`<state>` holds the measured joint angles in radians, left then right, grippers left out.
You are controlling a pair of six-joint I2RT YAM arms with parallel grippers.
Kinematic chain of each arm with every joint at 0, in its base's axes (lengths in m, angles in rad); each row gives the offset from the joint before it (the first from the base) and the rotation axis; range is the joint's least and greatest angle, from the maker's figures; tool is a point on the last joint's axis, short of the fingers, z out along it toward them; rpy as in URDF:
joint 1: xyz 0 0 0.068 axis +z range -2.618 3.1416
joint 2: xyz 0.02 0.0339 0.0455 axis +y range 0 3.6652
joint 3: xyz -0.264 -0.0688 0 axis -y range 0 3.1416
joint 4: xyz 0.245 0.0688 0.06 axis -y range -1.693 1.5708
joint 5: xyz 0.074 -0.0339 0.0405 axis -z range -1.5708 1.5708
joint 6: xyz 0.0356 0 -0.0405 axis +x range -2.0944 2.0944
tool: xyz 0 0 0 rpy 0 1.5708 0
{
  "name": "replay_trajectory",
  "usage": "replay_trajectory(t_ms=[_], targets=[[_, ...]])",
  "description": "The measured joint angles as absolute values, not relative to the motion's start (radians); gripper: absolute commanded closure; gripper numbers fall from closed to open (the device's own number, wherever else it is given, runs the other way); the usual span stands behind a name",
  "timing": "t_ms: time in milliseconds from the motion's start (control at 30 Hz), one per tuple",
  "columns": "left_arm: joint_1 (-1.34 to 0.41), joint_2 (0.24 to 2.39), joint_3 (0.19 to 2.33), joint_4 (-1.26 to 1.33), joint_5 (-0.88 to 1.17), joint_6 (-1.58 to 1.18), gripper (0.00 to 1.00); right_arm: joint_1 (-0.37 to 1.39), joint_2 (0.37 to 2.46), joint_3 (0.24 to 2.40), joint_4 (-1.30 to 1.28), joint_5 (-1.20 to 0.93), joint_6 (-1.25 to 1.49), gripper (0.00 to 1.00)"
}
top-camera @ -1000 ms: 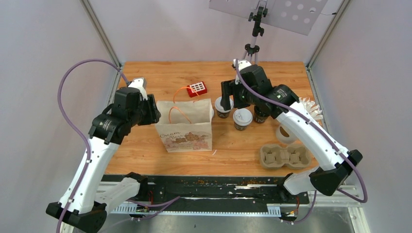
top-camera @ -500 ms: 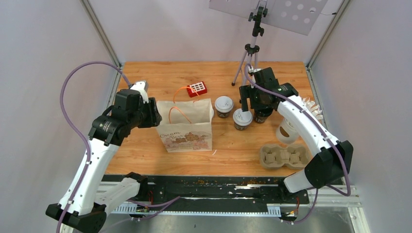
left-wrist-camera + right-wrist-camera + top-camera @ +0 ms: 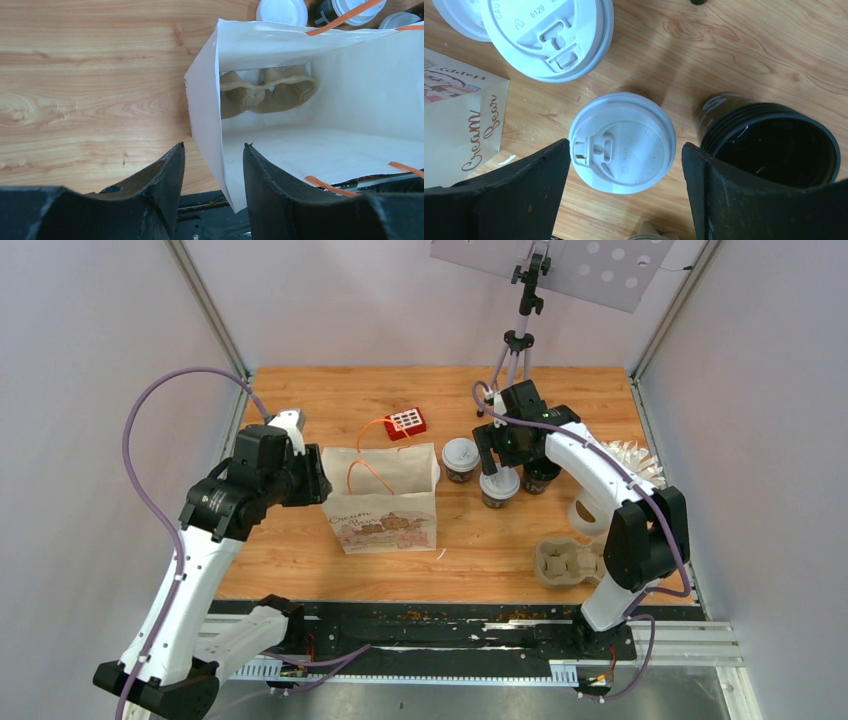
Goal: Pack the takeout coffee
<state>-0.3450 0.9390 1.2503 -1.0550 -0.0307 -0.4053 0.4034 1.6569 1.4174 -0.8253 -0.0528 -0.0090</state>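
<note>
White-lidded cup [image 3: 621, 135] sits between your right gripper's [image 3: 626, 148] wide jaws for grasping; left gripper's [image 3: 213, 146] narrower jaws straddle the bag [image 3: 202, 100] wall, likely bracing it.

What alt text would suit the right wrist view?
The open right gripper straddles a white-lidded cup on a wooden table, seen from above. A second lidded cup is upper left, a lidless black cup right, a bag corner left.

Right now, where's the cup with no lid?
Right wrist view: the lidless cup stands at the right, beside the lidded cup that sits between the open right gripper's fingers. In the top view it is right of centre.
</note>
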Motion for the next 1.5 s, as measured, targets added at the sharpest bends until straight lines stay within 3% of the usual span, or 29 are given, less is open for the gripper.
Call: replay_trajectory(t_ms=[800,933,1500], targets=[[-0.345,0.940,1.284,-1.081,-0.027,-0.392,0.45,0.425,1.682,1.430,-0.817,-0.089,-0.081,0.15],[-0.345,0.940,1.284,-1.081,-0.027,-0.392,0.46,0.426,1.682,1.430,-0.817,-0.088,-0.082,0.08],[-0.345,0.935,1.283,-1.081,-0.027,-0.392,0.45,0.426,1.682,1.395,-0.816,-0.086,-0.103,0.11]])
